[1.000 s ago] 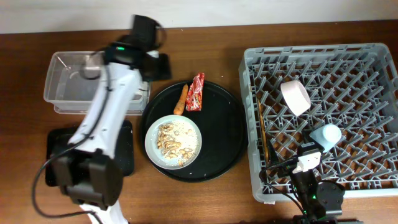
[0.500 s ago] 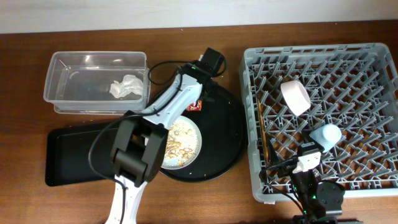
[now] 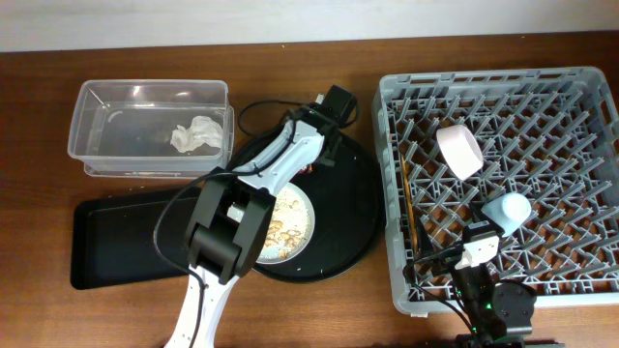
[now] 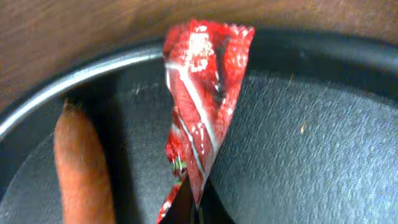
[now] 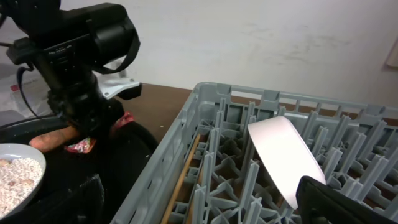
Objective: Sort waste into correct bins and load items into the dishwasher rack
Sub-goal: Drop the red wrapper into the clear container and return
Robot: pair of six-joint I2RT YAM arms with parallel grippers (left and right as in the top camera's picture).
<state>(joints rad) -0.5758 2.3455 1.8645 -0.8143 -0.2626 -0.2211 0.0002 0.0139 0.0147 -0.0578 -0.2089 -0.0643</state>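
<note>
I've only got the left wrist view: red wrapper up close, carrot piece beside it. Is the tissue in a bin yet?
Observer: Yes, the crumpled tissue lies inside the clear tub.
Operator: Where's the other bin?
Observer: The flat black tray lies beside that tub, just below it in the overhead view.
Operator: Which dishes aren't loaded?
Observer: Only the plate, holding rice scraps. The bowl, cup and chopsticks are in the rack.
</note>
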